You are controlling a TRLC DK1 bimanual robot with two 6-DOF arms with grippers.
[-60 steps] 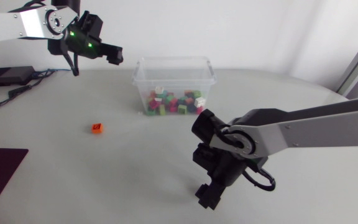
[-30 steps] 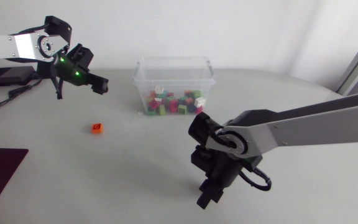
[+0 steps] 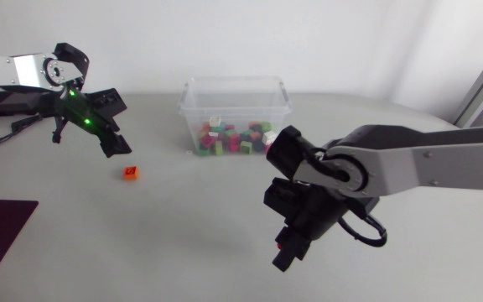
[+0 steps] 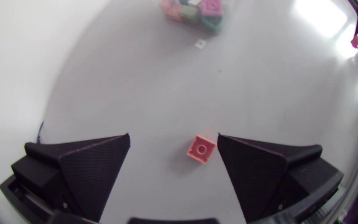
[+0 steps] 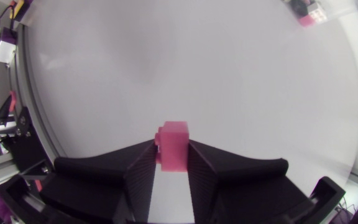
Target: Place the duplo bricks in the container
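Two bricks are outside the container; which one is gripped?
The pink brick, clamped between the right gripper's fingers. The orange brick lies loose on the table; the open left gripper is not touching it.

Loose brick (image 3: pixel 131 173) left of container (image 3: pixel 236 80), left tool (image 3: pixel 116 148) near it, held brick (image 5: pixel 173 144) in right tool (image 3: pixel 285 256), before container.
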